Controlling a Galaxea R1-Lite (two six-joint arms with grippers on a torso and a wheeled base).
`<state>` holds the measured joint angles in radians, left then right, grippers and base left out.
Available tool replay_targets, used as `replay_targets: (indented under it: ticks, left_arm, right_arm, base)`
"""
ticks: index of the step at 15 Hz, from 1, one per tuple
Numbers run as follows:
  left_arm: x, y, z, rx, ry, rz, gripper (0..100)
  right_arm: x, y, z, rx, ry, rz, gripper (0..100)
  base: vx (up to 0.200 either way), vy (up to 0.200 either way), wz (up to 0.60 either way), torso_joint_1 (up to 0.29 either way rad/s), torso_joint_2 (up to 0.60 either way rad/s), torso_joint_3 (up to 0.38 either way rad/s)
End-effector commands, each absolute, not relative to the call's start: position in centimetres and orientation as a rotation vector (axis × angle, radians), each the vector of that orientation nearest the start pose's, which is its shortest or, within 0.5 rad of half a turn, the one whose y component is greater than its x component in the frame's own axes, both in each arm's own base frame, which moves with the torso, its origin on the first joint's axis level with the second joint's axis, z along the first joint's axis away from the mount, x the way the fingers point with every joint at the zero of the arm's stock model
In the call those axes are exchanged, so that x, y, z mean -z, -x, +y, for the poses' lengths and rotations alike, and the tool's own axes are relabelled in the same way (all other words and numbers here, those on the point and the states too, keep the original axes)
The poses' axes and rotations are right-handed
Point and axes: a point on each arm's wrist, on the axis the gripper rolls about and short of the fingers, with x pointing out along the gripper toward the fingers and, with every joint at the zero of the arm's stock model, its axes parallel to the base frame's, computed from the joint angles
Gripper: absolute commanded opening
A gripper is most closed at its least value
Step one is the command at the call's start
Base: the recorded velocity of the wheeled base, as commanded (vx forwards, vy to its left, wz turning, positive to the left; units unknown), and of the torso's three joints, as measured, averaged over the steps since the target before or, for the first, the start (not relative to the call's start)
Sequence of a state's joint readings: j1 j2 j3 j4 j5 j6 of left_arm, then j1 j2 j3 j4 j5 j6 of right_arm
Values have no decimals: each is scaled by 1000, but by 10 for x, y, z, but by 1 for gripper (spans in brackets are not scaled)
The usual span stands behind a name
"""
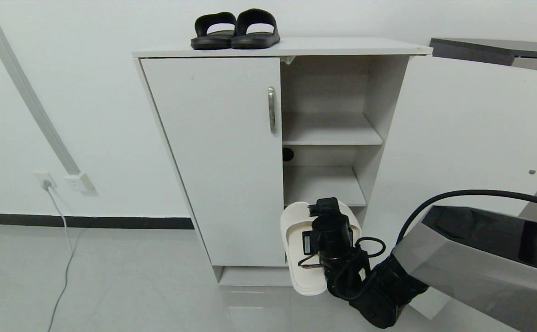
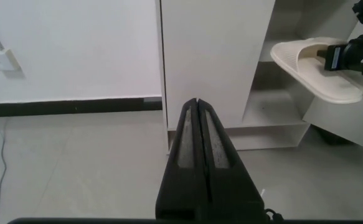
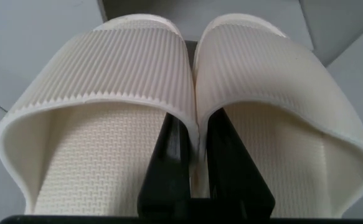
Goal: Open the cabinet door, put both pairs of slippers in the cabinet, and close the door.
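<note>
A pair of cream slippers (image 3: 106, 124) hangs in the grip of the right gripper (image 3: 197, 149) in front of the lower part of the white cabinet (image 1: 342, 46). The pair is clear of the tiled floor (image 1: 134, 276) and just below the lower shelf (image 1: 323, 186). The slippers sit side by side, toes toward the cabinet. Their broad straps are finely ribbed and their footbeds carry a small dimpled texture. One black finger reaches into each slipper, and the two pinch the adjoining inner edges of the straps together. The cabinet's right door (image 1: 471, 138) stands swung wide, showing the upper shelf (image 1: 330, 131) and the lower one. The left door (image 1: 213, 161), with its upright metal handle (image 1: 272, 110), is shut. A pair of black slippers (image 1: 235, 31) rests on the cabinet's top near its left end, side by side with heels toward the robot. They have smooth wide straps and matte soles. The left gripper (image 2: 197, 109) hangs low over the floor before the closed left door, its two fingers pressed flat together and holding nothing. A wall socket (image 1: 44, 180) with a grey cable (image 1: 67, 258) trailing to the floor sits well to the left of the cabinet.
</note>
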<state>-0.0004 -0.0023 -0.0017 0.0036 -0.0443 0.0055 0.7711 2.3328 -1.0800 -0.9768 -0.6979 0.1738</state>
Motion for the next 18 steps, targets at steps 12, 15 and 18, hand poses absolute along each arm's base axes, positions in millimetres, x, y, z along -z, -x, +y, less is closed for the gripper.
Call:
replay_targets:
  ticks: [12,15,18]
  left_arm:
    - [-75,23,-1,46,-9,3,0]
    - [-75,23,-1,44,-9,3,0]
    - [-76,23,-1,44,-6,1,0]
  right_arm:
    - [-42,-321,285,-34,18,217,0]
    - [-42,-329,275,-4,16,217,0]
    - [-52,-329,273,21,0,123,0]
  base:
    - [0,0,0,1,1,-69]
    - [0,0,0,2,1,-198]
    - [0,0,0,7,2,-149]
